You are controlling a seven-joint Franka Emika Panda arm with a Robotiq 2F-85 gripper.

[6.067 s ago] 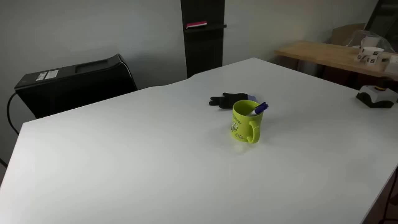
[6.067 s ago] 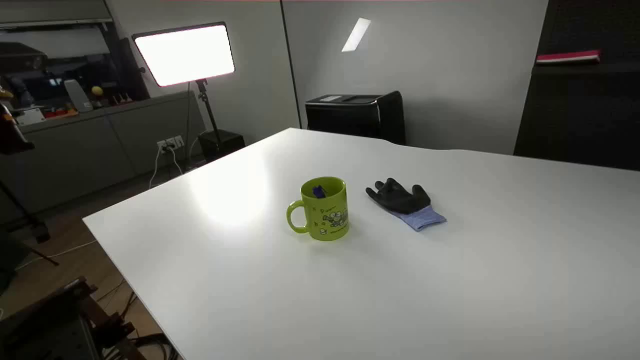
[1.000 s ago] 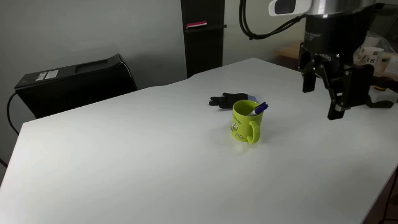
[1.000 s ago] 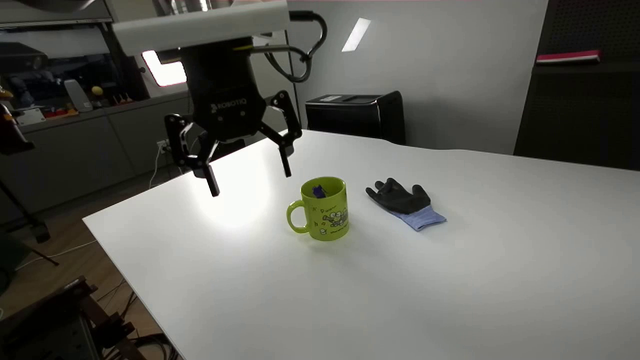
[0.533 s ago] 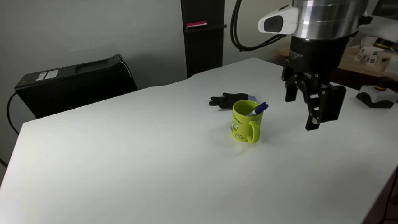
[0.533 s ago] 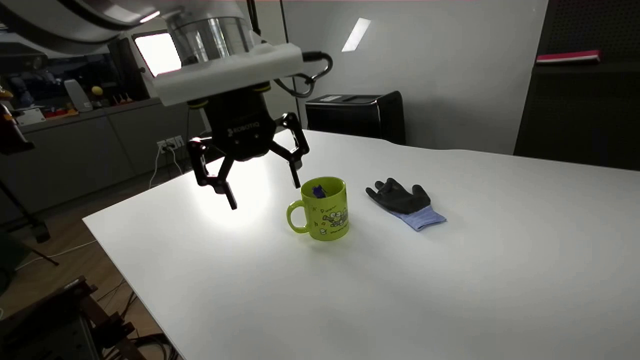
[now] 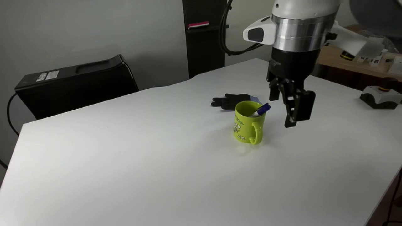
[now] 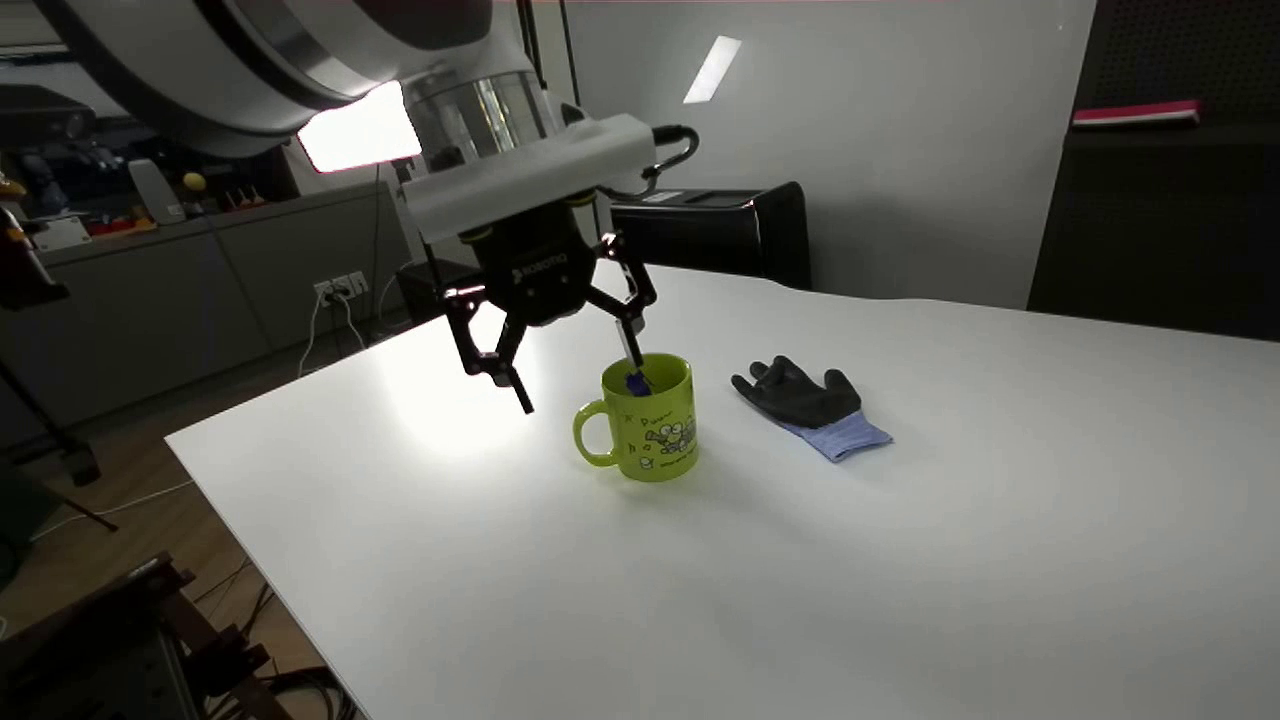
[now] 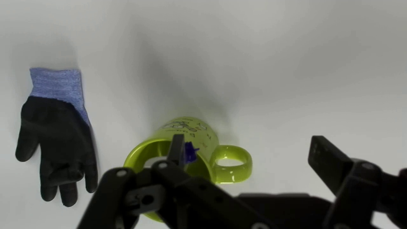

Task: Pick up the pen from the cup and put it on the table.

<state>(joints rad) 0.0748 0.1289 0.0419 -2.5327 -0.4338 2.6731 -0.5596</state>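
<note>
A lime-green cup (image 7: 246,130) stands upright on the white table (image 7: 141,163); it shows in an exterior view (image 8: 655,440) and in the wrist view (image 9: 203,133). A pen with a dark blue cap (image 7: 263,109) leans inside it, cap up near the handle side; its lower part is hidden by the cup. The cap also shows in an exterior view (image 8: 637,384) and in the wrist view (image 9: 190,152). My gripper (image 8: 581,383) is wide open and empty, above the table on the handle side. In the wrist view (image 9: 248,140) one finger overlaps the cup's mouth beside the cap.
A black glove with a blue cuff (image 8: 800,395) lies near the cup, also in the wrist view (image 9: 60,133). A black box-shaped case (image 7: 78,84) stands behind the table's edge. A grey-and-black button box (image 7: 380,99) is at the far right.
The arm was out of view in the oldest frames. Over the last second my open gripper has moved towards the cup. In both exterior views the cup, pen and glove stay in place.
</note>
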